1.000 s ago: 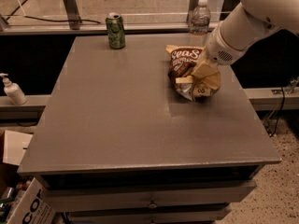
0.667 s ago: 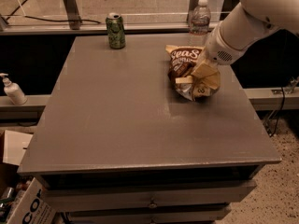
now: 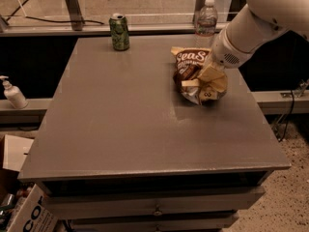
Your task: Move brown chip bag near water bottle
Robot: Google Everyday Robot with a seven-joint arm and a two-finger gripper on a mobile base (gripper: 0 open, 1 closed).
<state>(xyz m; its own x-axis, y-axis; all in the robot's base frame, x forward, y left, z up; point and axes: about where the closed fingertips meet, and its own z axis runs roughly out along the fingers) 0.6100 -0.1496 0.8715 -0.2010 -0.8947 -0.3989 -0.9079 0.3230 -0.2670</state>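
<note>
Gripper (image 3: 210, 85) right of centre, releasing brown chip bag (image 3: 189, 65). Bag is down near water bottle (image 3: 206, 17) in upper right of frame; open and let go, without toppling it.

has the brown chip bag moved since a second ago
No. The brown chip bag lies just as far from the water bottle, with the gripper at its right edge.
</note>
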